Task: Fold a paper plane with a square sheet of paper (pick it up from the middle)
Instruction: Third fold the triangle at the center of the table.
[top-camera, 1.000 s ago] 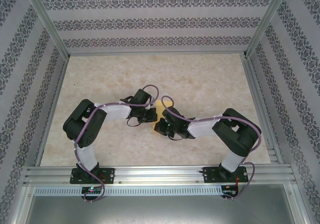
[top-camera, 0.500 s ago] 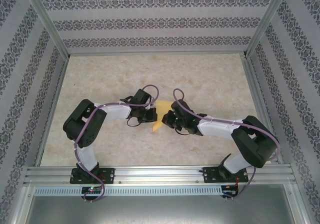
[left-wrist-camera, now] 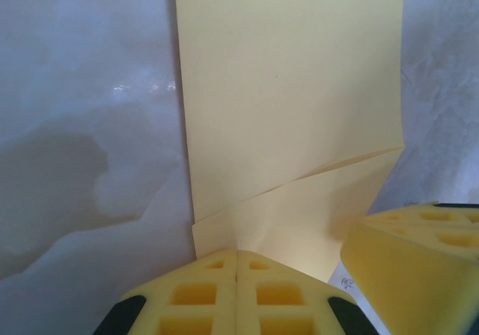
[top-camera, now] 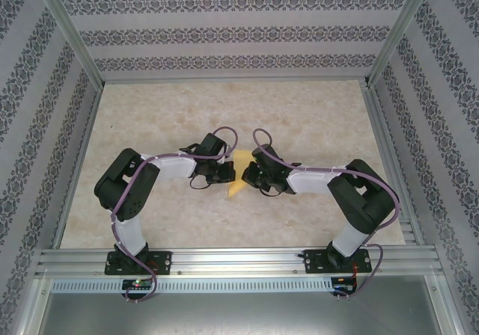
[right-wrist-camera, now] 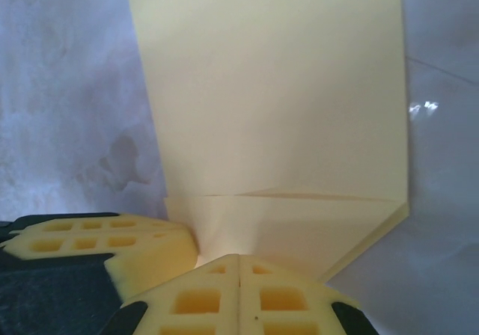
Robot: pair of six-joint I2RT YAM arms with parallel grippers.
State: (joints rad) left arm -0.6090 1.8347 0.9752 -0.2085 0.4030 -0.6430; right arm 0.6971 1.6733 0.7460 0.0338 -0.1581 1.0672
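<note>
Left gripper (left-wrist-camera: pixel 237 256) looks pinched shut on the folded sheet of paper (left-wrist-camera: pixel 292 88) just ahead, and right gripper slides shut over it. Pull evenly or the crease goes crooked.

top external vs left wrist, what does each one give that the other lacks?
Top external: both whole arms, the left gripper and right gripper close together mid-table, patterned walls. Left wrist: the slanted crease across the sheet of paper, left fingers shut on its near edge. Shared: the yellow sheet on the marbled table.
</note>
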